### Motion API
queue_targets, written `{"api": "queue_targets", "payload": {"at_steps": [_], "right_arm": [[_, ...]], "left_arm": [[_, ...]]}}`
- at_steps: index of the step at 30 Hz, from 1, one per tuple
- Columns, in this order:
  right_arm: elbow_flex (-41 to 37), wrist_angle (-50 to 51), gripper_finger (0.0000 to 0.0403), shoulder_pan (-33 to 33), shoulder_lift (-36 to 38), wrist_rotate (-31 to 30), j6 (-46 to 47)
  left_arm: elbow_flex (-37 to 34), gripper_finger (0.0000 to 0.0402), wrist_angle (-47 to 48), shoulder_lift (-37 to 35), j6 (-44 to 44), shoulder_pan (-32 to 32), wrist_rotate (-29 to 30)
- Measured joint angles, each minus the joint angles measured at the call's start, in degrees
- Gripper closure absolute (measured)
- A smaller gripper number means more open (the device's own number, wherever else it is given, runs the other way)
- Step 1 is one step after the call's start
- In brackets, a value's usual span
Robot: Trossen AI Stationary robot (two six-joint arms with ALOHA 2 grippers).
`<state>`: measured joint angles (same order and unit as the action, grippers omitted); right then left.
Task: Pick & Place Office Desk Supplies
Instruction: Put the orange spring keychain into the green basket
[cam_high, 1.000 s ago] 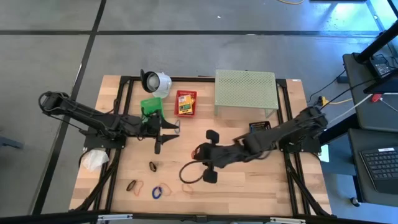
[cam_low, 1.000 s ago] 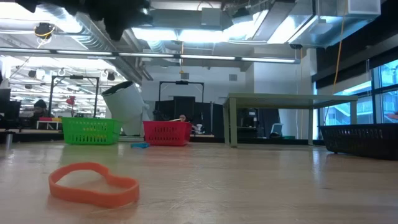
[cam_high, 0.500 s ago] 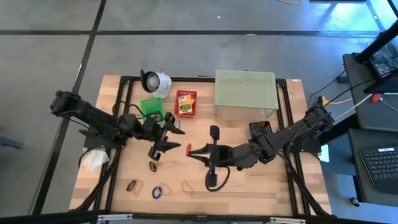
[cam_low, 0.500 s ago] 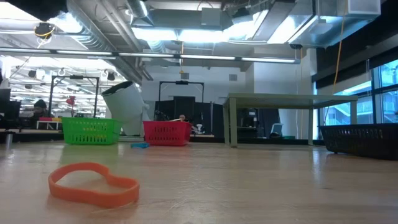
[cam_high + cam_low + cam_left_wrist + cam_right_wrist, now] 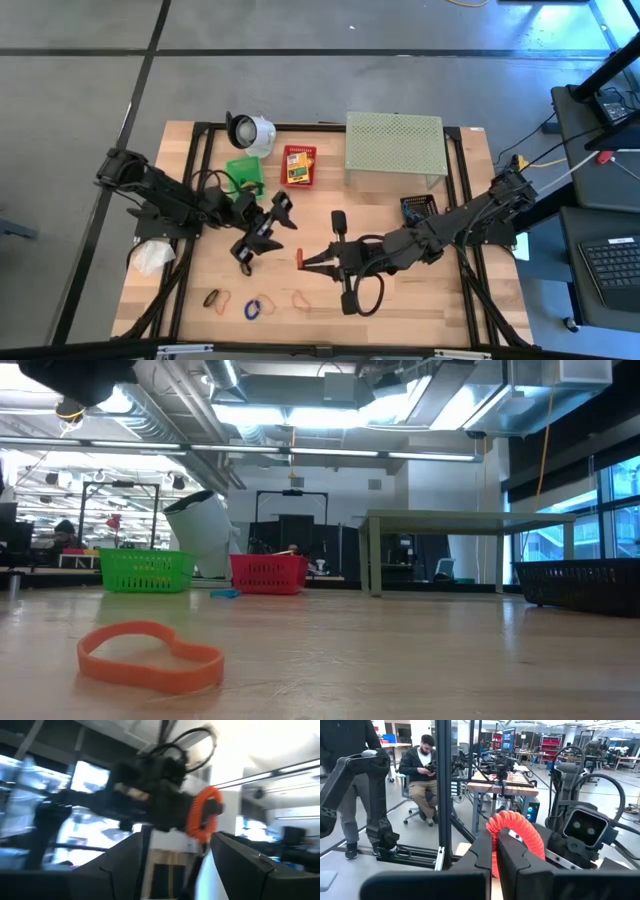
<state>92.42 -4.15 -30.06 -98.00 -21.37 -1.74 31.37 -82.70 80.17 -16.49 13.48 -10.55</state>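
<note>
Holding a red rubber band [image 5: 512, 832], your right gripper [image 5: 303, 261] stays clenched; left gripper [image 5: 262, 228] released; red basket [image 5: 298, 166] contains a crayon box [image 5: 297, 167]; green basket [image 5: 243, 171] contents unclear.

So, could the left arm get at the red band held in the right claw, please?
Probably yes: the open left claw faces the right claw, shut on the red band, with nothing visibly between them.

a robotics lab or workshop in a big open industrial hall: bare ceiling ducts [image 5: 330, 390] and strip lights overhead, a grey concrete floor [image 5: 300, 80], rows of workbenches [image 5: 505, 782] with monitors and cables, metal frames, and a seated person [image 5: 422, 770] looking down at a phone.
</note>
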Motion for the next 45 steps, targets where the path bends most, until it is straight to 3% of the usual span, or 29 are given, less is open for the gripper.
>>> {"api": "queue_targets", "payload": {"at_steps": [5, 11, 19, 28, 33, 42, 45], "right_arm": [[0.0, -0.54, 0.0397, 0.24, -0.02, 1.05, -0.24], [0.0, -0.77, 0.0397, 1.08, -0.02, 3.45, -0.24], [0.01, -0.78, 0.0397, 2.37, -0.04, 5.68, 0.15], [0.15, -1.03, 0.0397, 4.53, -2.39, 6.05, 1.61], [0.15, -1.47, 0.0397, 5.2, -2.97, 8.02, 2.58], [0.09, -1.67, 0.0397, 5.22, -2.97, 8.35, 2.55], [0.09, -1.82, 0.0396, 5.2, -2.97, 8.56, 2.38]], "left_arm": [[4.03, 0.0169, 1.58, 0.67, -0.99, 0.78, -4.32], [6.95, 0.0169, 7.67, 0.67, -0.96, 0.76, -4.65], [7.21, 0.0172, 7.93, 0.67, -0.9, 0.73, -5.27], [7.21, 0.0206, 7.48, 0.67, -1.71, 0.73, -8.04], [7.21, 0.0246, 7.93, 0.65, -1.82, 0.76, -8.63], [7.21, 0.0366, 7.92, 0.61, -1.26, 0.78, -10.83], [7.21, 0.0386, 7.92, 0.61, -0.9, 1.18, -10.68]]}}
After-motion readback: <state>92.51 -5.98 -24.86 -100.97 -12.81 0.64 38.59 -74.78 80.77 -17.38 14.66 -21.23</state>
